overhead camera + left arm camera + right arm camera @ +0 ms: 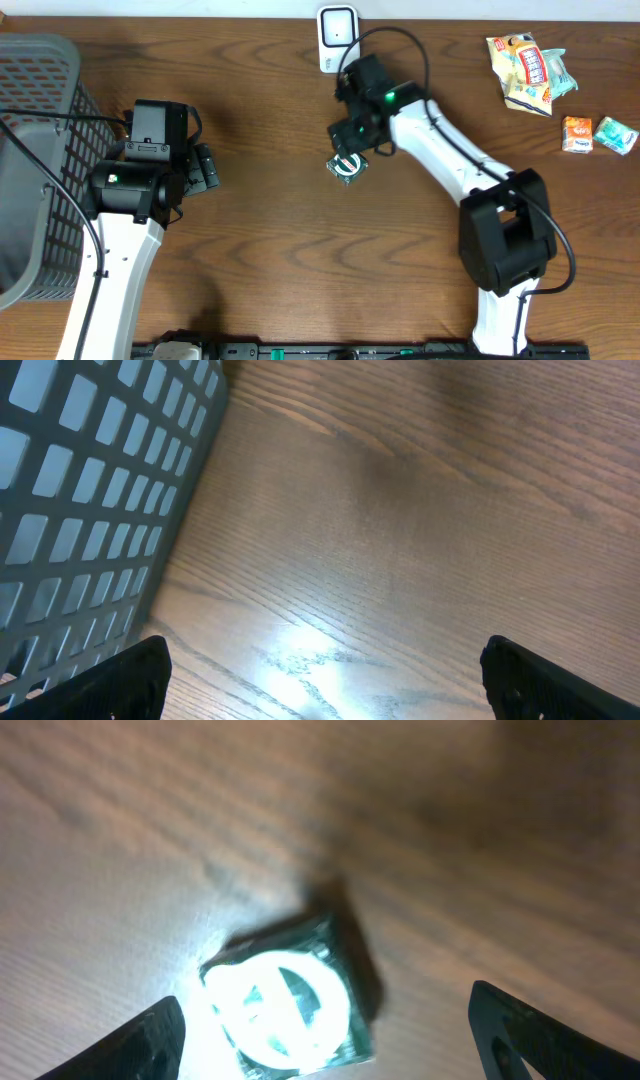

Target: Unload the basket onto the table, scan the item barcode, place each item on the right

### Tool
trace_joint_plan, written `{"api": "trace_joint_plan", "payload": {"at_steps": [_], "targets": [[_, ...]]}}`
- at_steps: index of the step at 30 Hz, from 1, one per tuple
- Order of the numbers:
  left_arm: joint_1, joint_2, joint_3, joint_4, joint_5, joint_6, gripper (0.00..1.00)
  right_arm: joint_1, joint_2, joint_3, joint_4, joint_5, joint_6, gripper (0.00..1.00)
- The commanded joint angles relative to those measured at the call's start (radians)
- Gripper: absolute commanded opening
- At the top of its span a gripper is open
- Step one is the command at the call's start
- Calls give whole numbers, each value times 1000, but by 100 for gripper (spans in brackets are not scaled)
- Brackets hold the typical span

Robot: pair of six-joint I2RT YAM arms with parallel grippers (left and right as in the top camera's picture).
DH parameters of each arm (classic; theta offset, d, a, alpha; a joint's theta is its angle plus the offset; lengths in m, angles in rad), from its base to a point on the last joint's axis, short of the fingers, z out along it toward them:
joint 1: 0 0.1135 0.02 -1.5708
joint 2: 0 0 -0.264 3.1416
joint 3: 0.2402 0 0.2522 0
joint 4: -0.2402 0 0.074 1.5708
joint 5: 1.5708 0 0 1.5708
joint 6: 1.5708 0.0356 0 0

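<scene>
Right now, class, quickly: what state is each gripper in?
Left gripper: open, holding nothing.
Right gripper: open, hovering above the small packet, not gripping it.

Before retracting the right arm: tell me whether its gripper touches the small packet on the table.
Apart. The right wrist view shows bare table between the packet and each finger of the right gripper.

On the counter (300, 270): basket (40, 150) at the left edge; scanner (338, 38) at rear centre; packet (348, 167) in front of the scanner; snack bag (528, 70) and two cartons (577, 134) (615, 135) at rear right.
</scene>
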Motion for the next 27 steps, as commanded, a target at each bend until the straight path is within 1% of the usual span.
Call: {"api": "trace_joint_plan", "payload": {"at_steps": [1,3,5,7,8,9,10,11,12,14,15,16,19,20,22,25,26,27], "targets": [[-2,3,14,-3,-3,-5,98,-61,-14,5,-5,-95,9,85],[-2,3,14,-2,-3,-5,98,-80,-14,-7,-4,-140,13,85],[-2,3,14,-3,-3,-5,97,-94,-14,-22,-5,-189,48,88],[-2,3,14,-2,-3,-5,98,-100,-14,-32,-17,-203,131,95],[-2,3,14,-2,-3,-5,98,-100,-14,-35,-25,-204,175,95],[-2,3,14,-2,-3,-5,98,-99,-14,-37,-40,-205,263,95],[-2,3,14,-2,-3,-5,98,-97,-14,-37,-48,-213,314,95],[-2,3,14,-2,-3,-5,98,-91,-14,-37,-54,-241,395,91],[-2,3,14,-3,-3,-5,98,-87,-14,-37,-60,-270,442,88],[-2,3,14,-2,-3,-5,98,-80,-14,-37,-83,-320,499,89],[-2,3,14,-3,-3,-5,98,-74,-14,-37,-84,-322,516,87],[-2,3,14,-2,-3,-5,98,-68,-14,-37,-82,-315,522,85],[-2,3,14,-2,-3,-5,97,-43,-14,-37,-84,-237,576,91],[-2,3,14,-2,-3,-5,98,-35,-14,-37,-87,-207,603,91],[-2,3,14,-2,-3,-5,98,-16,-14,-38,-98,-128,699,87],[-2,3,14,-2,-3,-5,98,21,-14,-38,-111,4,860,87],[-2,3,14,-3,-3,-5,98,32,-14,-38,-111,42,894,89],[-2,3,14,-3,-3,-5,98,47,-11,-38,-111,85,929,98]]}}
